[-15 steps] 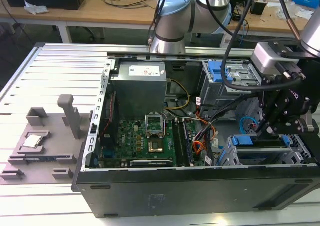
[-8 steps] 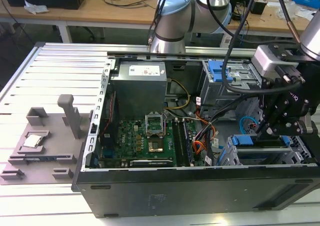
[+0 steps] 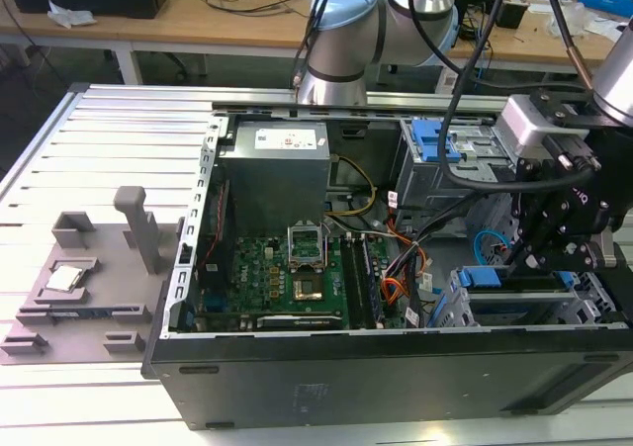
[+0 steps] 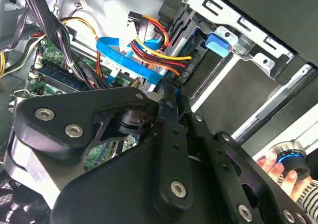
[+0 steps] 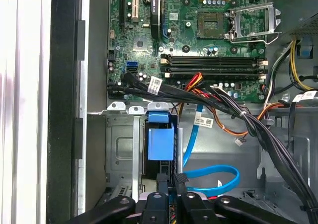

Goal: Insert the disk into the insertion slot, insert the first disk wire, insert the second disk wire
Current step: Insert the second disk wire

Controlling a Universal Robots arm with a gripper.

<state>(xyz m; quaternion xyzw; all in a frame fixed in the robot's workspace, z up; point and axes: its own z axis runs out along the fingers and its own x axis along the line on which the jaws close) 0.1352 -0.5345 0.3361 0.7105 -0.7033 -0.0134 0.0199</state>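
The pincer (image 4: 173, 97) is pinching a small dark plug with its fingers pressed close, right beside the disk (image 4: 211, 70) sitting inside the insertion slot (image 4: 248, 40).

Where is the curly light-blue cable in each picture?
Exterior view: the light-blue cable curls beside the gripper, above the grey drive cage.
Second wrist view: it runs under the orange-red wires.
First wrist view: it loops near the cage.
Shared landmark: the motherboard.
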